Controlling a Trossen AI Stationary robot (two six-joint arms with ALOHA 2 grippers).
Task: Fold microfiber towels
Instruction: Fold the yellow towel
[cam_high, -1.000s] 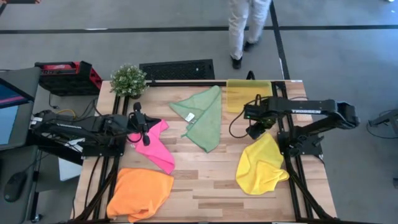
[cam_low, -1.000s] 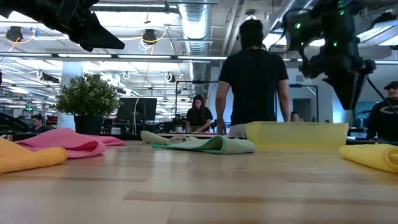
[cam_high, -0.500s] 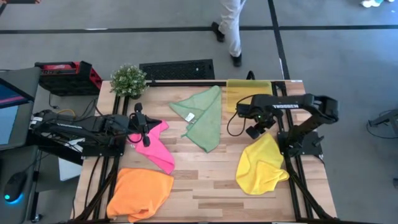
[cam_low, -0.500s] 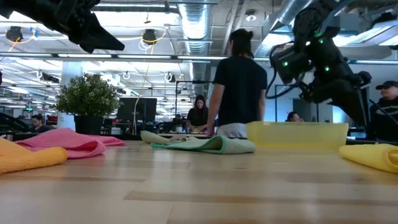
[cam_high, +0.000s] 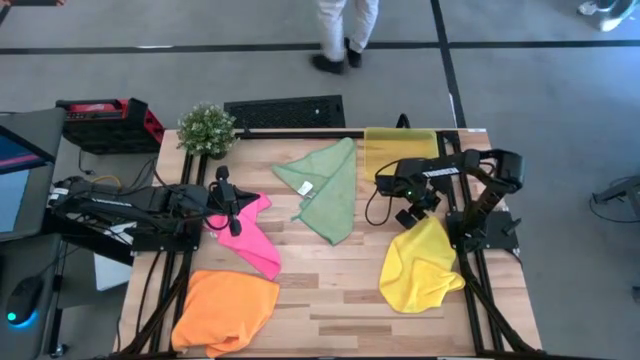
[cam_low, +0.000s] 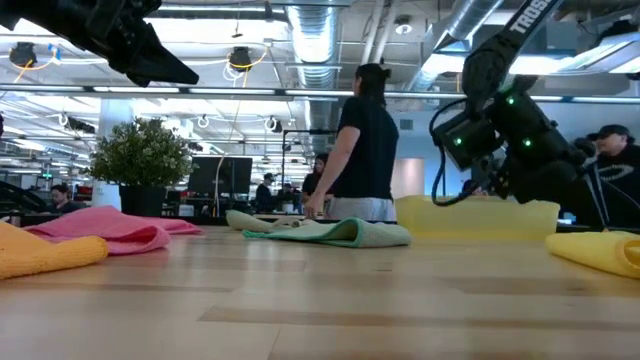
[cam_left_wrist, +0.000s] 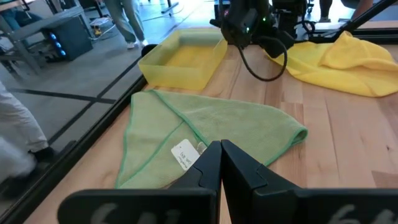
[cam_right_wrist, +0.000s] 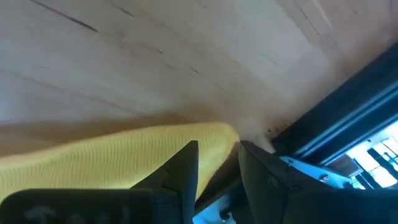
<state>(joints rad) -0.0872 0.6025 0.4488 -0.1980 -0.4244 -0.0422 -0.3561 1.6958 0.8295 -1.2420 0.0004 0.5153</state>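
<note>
Four towels lie on the wooden table: pale green (cam_high: 325, 188) at the far middle, hot pink (cam_high: 250, 238) at the left, orange (cam_high: 225, 310) at the near left, bright yellow (cam_high: 420, 265) at the right. My right gripper (cam_high: 415, 210) is open, tipped down over the yellow towel's far corner (cam_right_wrist: 208, 135), which shows just beyond its fingers (cam_right_wrist: 186, 168). My left gripper (cam_left_wrist: 219, 158) is shut and empty, held above the pink towel's far end (cam_high: 235, 205), pointing toward the green towel (cam_left_wrist: 205, 130).
A translucent yellow tray (cam_high: 400, 150) stands at the far right, just beyond my right gripper. A potted plant (cam_high: 207, 128) stands at the far left corner. A person (cam_low: 360, 140) walks behind the table's far edge. Bare wood lies in the near middle.
My right gripper has come down and tipped toward the yellow towel's far corner, its arm folding in toward the table's middle. The towels have not moved. The person behind the table has walked toward the left.
</note>
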